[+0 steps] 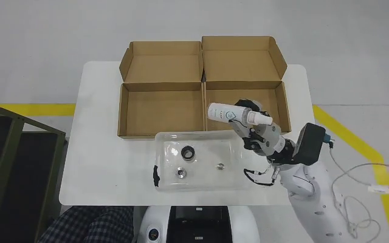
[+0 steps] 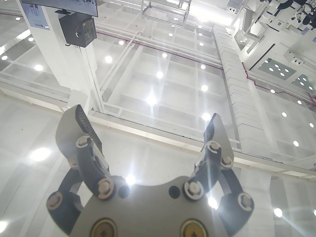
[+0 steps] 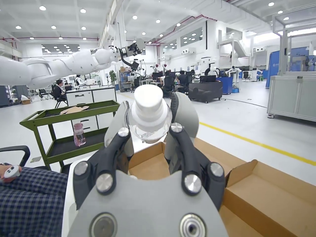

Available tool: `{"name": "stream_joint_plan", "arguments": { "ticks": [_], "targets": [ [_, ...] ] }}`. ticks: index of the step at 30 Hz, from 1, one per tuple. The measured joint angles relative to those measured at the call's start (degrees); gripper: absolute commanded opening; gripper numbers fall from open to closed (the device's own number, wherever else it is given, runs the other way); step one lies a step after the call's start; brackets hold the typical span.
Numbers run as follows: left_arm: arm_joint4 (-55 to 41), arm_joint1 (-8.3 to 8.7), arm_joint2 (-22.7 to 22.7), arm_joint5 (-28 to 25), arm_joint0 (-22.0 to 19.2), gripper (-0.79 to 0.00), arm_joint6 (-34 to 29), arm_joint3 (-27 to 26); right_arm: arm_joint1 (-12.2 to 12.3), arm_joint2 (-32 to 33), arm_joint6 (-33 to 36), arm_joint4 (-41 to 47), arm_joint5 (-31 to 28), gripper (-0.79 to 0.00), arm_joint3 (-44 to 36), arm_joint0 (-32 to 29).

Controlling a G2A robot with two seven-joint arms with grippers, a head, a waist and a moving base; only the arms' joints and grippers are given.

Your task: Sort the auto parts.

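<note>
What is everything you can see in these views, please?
Table: one, white.
Cardboard boxes: two, brown, open, side by side at the table's far side.
Tray: one, clear, nearer the robot than the boxes.
Black ring: one, black, in the tray.
Metal ring: one, silver, in the tray.
Small metal part: one, silver, in the tray.
Bottle: one, white with white cap, held over one box.
Cart: one, green, beside the table.
Pink bottle: one, pink, on the cart's lower shelf.
Right gripper: one, grey, fingers shut on the bottle.
Left gripper: one, grey, fingers open, pointing toward the ceiling.
</note>
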Motion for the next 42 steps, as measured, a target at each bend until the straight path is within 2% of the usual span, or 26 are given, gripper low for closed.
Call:
{"name": "stream_joint_plan", "arguments": {
  "ticks": [11,25,33,37,42],
  "targets": [
    [0.0,0.0,0.0,0.0,0.0,0.0,0.0,0.0,-0.47,0.54,-5.36,0.53,1.41,-0.785,0.19,-0.52],
    [0.0,0.0,0.0,0.0,0.0,0.0,0.0,0.0,-0.75,0.93,-6.5,0.31,0.64,-0.785,0.94,-0.97],
    [0.0,0.0,0.0,0.0,0.0,0.0,0.0,0.0,-0.83,0.1,-2.3,0.26,0.35,-0.785,2.41,-0.78],
    [0.0,0.0,0.0,0.0,0.0,0.0,0.0,0.0,-1.06,-1.32,0.05,-0.13,2.0,-0.785,4.56,0.01],
    [0.0,0.0,0.0,0.0,0.0,0.0,0.0,0.0,-1.24,-3.04,7.06,0.59,3.46,-0.785,7.69,2.16]
  ]
}}
